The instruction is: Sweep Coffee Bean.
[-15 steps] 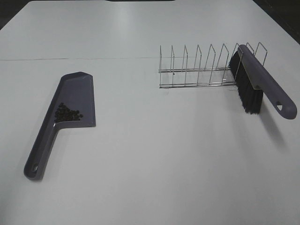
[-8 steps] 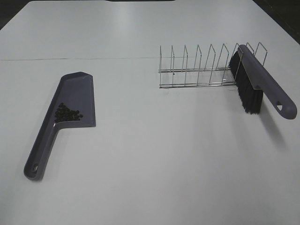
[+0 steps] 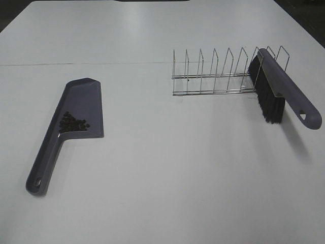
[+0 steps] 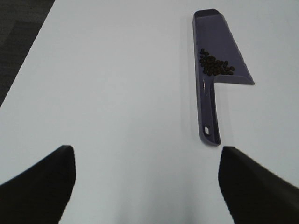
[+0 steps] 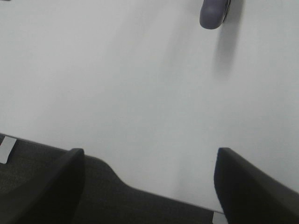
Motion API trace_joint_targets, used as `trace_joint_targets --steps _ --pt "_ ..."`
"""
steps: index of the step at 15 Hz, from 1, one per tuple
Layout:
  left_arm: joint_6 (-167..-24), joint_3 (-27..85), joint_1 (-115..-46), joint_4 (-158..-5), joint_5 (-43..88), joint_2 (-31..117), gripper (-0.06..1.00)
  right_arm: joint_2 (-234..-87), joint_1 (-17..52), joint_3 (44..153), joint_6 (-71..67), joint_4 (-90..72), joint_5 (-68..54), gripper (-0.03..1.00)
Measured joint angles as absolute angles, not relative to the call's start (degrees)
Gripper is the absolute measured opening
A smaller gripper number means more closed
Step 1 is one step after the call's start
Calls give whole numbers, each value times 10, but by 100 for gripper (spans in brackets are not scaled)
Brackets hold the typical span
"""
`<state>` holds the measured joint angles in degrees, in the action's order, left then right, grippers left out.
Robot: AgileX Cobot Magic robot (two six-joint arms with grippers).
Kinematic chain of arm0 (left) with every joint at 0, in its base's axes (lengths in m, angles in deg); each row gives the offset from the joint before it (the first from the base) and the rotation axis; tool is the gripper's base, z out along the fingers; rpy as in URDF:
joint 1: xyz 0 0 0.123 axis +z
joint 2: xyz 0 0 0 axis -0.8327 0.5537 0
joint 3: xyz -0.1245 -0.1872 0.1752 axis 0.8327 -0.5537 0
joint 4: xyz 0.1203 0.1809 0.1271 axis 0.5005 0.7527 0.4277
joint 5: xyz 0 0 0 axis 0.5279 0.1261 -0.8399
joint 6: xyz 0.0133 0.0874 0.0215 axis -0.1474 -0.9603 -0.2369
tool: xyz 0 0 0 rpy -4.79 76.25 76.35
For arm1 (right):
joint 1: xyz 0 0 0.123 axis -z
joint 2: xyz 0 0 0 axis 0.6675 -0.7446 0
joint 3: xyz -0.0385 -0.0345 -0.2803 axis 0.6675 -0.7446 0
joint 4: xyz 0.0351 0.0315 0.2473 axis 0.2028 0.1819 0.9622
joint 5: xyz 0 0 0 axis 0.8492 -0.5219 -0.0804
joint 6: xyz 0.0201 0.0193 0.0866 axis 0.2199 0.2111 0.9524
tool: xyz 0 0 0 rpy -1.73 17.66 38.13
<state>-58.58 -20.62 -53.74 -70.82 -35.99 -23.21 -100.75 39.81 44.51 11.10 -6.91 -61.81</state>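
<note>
The white table (image 3: 162,178) is evenly, dimly lit from above. Soft shadows are cast beside the brush (image 3: 284,94) and dustpan (image 3: 76,117). Slight graininess is seen.

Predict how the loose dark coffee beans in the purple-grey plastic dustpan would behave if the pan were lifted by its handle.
The coffee beans are small, rounded and loose, so they would probably roll. They lie away from the purple-grey dustpan's open edge, but tilting that way would likely spill them.
</note>
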Motion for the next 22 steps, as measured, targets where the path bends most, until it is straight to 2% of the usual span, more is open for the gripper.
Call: trace_joint_targets --steps 8,22 --pt "-577 -206 -537 -702 -360 -305 76 -876 398 445 111 -73 -618 67" --pt "-573 -206 -537 -695 -360 -305 76 -871 398 445 111 -80 -619 67"
